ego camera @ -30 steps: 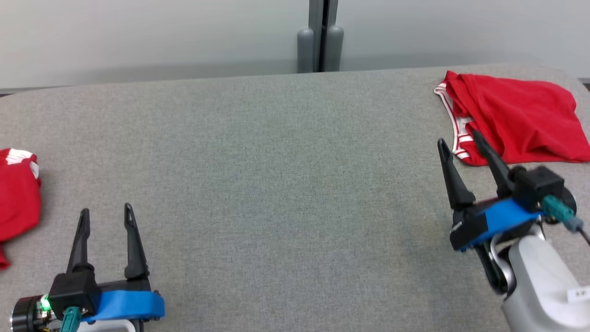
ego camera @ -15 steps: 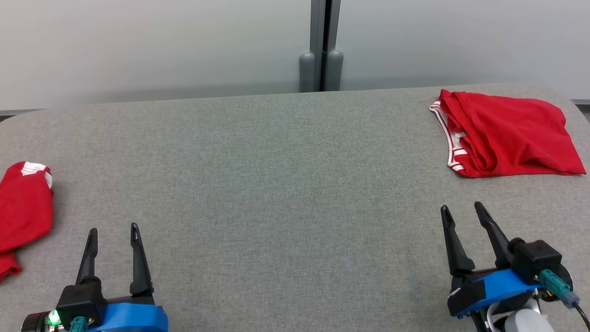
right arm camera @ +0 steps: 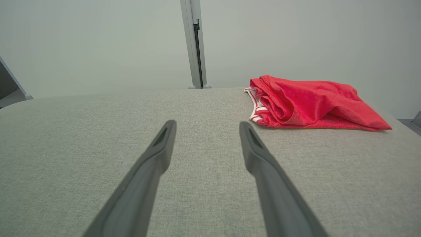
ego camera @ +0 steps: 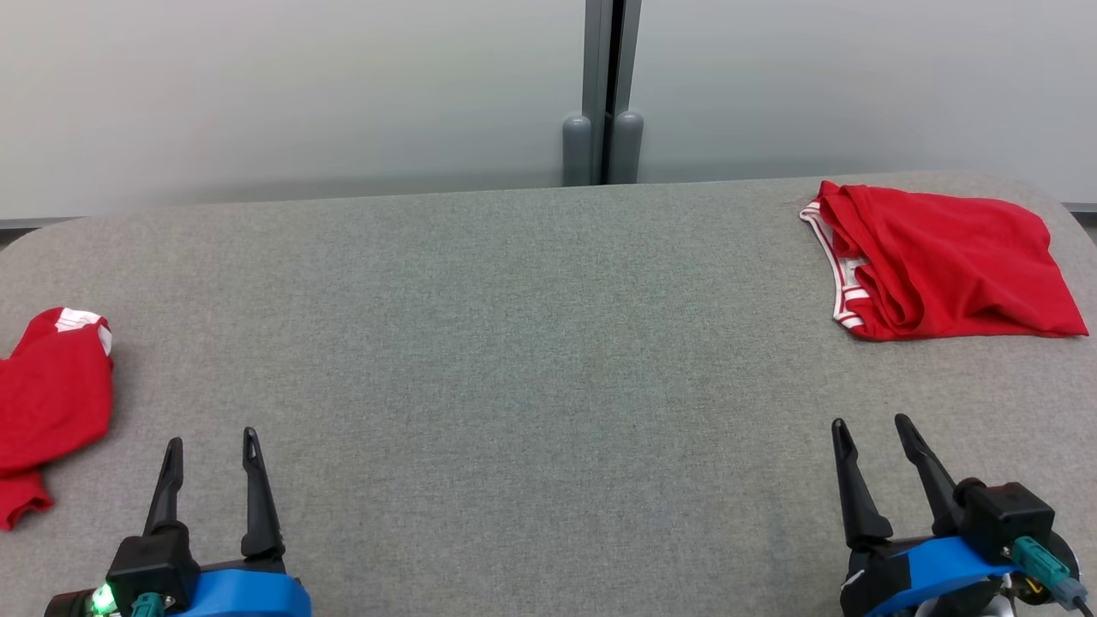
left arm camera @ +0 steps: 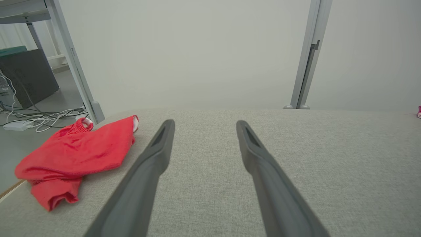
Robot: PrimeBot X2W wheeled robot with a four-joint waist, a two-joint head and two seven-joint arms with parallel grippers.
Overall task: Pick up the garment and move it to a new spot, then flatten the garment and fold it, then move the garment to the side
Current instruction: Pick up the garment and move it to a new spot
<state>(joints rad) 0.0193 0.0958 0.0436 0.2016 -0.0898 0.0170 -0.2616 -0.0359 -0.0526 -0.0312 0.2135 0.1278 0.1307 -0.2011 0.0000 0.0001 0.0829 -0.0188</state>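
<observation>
Far right on the table (ego camera: pixel 514 343), folded garment (ego camera: pixel 943 266) — well ahead of right gripper (ego camera: pixel 870 422), jaws spread, empty.

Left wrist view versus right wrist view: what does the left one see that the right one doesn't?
Left wrist view's own: the open left gripper, a crumpled red garment at the edge of the grey fabric-covered table, and white cables near a dark box on the floor.
Right wrist view's own: the open right gripper and a folded red garment with white-striped trim, lying apart from the fingers.
Shared: that table, the pale wall and the grey upright post.
</observation>
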